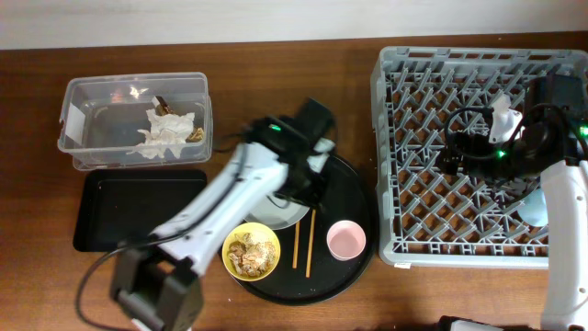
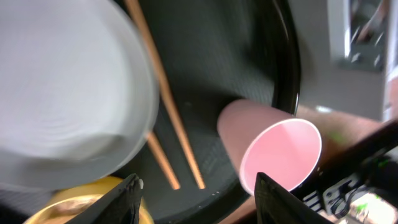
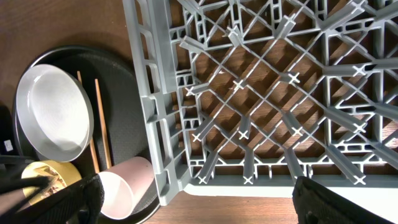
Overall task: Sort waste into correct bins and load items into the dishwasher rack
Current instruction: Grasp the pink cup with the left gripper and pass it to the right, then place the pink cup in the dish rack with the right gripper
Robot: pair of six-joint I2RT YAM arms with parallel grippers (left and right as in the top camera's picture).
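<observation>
My left gripper (image 1: 305, 184) (image 2: 198, 180) is open and empty, low over the round black tray. Under it lie the pale grey plate (image 1: 276, 216) (image 2: 62, 99), the chopsticks (image 1: 303, 241) (image 2: 168, 112) and the pink cup (image 1: 345, 240) (image 2: 277, 155), which stands upright. The yellow bowl (image 1: 251, 251) holds brownish food bits. My right gripper (image 1: 455, 152) (image 3: 196, 185) is open and empty over the grey dishwasher rack (image 1: 413, 83) (image 3: 155, 124). A light blue cup (image 1: 534, 208) sits in the rack, partly hidden by the right arm. The white tissue (image 1: 165, 136) lies in the clear tub (image 1: 78, 92).
The shallow black rectangular tray (image 1: 138, 210) lies in front of the clear tub at the left. The round black tray (image 1: 360, 198) sits close against the rack's left side. The left arm covers part of the plate from above.
</observation>
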